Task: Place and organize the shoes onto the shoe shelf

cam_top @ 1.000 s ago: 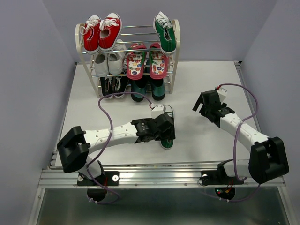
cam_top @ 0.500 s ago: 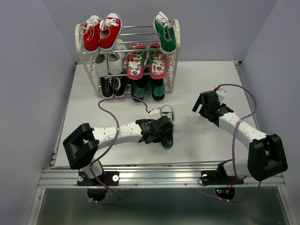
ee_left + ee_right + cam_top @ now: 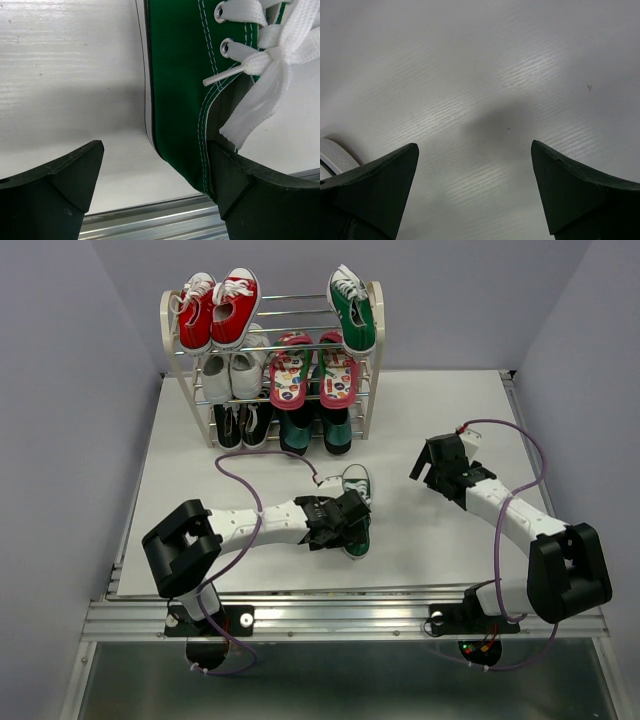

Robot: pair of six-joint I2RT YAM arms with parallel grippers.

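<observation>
- While it lies on the tabletop (image 3: 440, 410) near the front edge, toe toward the rack, one green sneaker (image 3: 356, 481) has one side wall between the spread jaws of the left gripper (image 3: 346, 527). The gripper hides its middle in the top view.
- Left wrist view, same green sneaker (image 3: 180, 75): green canvas side, white sole edge and white laces (image 3: 270, 75). The left gripper (image 3: 157, 192) straddles one side wall of it with jaws open. One finger stands clear of the sole with bare tabletop between. The other is at the shoe's opening, and contact there cannot be told.
- Right gripper (image 3: 437, 462): low over the tabletop, well apart from the sneaker, to its right. In its wrist view the right gripper (image 3: 475, 192) has its jaws wide open with only bare surface between them.
- Shoe shelf (image 3: 376, 360): three tiers, cream side frames and chrome rods, at the far side of the tabletop.
- Top tier: red sneakers (image 3: 220, 308) at the left. A second green sneaker (image 3: 352, 308) is at the right end, with an open space between it and the red pair.
- Middle tier: white sneakers (image 3: 232, 370) at the left, red flip-flops (image 3: 312, 370) with patterned insoles at the right.
- Bottom tier: black sneakers (image 3: 240, 422) at the left, dark teal slip-ons (image 3: 315, 430) at the right.
</observation>
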